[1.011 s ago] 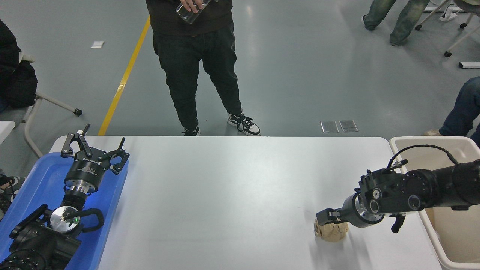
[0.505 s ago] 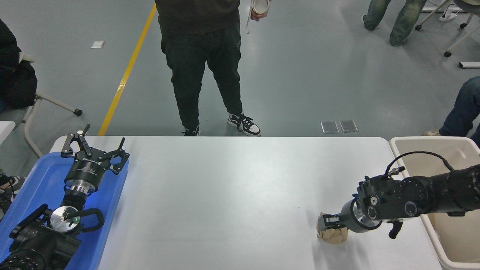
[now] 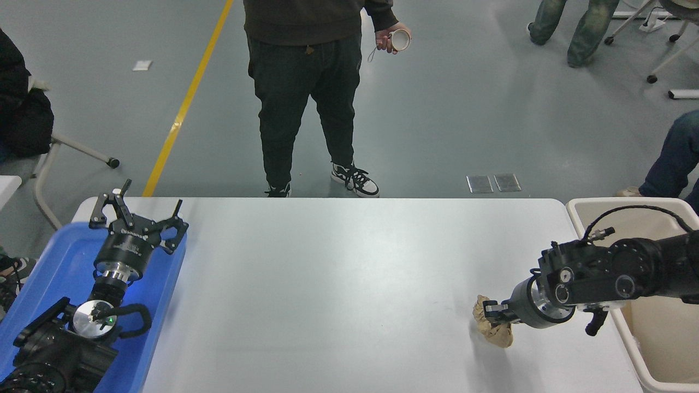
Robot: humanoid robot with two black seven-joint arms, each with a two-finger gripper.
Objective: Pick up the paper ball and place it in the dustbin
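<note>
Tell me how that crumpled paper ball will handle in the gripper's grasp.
The paper ball looks creased and hollow, so it is probably light and will crush under the right gripper rather than resist. Its rough kraft surface likely grips well. Its lumpy shape suggests it would wobble, not roll far, if dropped.

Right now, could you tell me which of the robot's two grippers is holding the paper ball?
The right gripper, near the cream dustbin, is shut on the tan paper ball. The left gripper is open and empty over the blue tray.
</note>
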